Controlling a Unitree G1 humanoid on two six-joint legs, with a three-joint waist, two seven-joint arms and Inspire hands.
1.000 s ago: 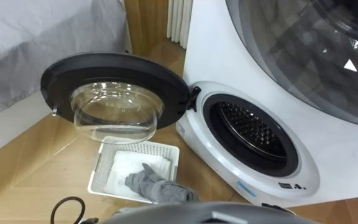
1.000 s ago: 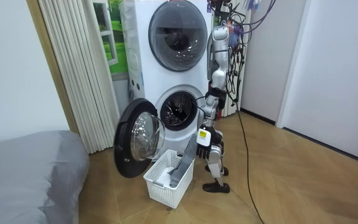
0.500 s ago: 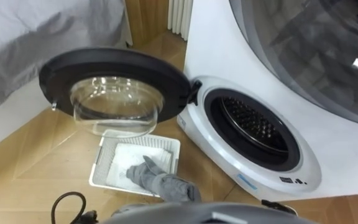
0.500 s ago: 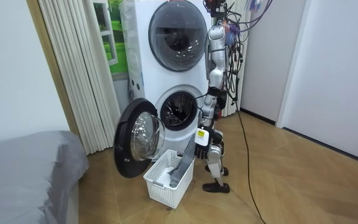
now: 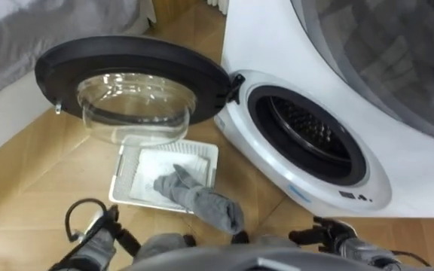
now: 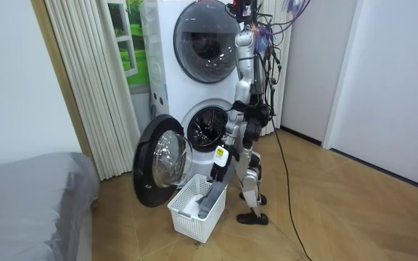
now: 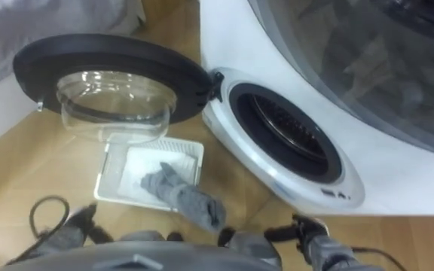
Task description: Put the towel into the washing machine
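While the grey towel (image 5: 200,202) droops over the near rim of the white laundry basket (image 5: 120,181), both hands are well apart from it.
Under it lies a white cloth (image 5: 151,164); the basket sits on the wood floor (image 5: 21,188) just below the open washer door (image 5: 130,68), drum opening (image 5: 307,135) to the right. Left hand (image 5: 96,239) lower left, right hand (image 5: 346,242) lower right: both open.

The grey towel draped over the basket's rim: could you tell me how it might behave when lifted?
The grey towel is probably floppy: it sags in folds over the basket rim. Lifting it may drag the white cloth beneath.
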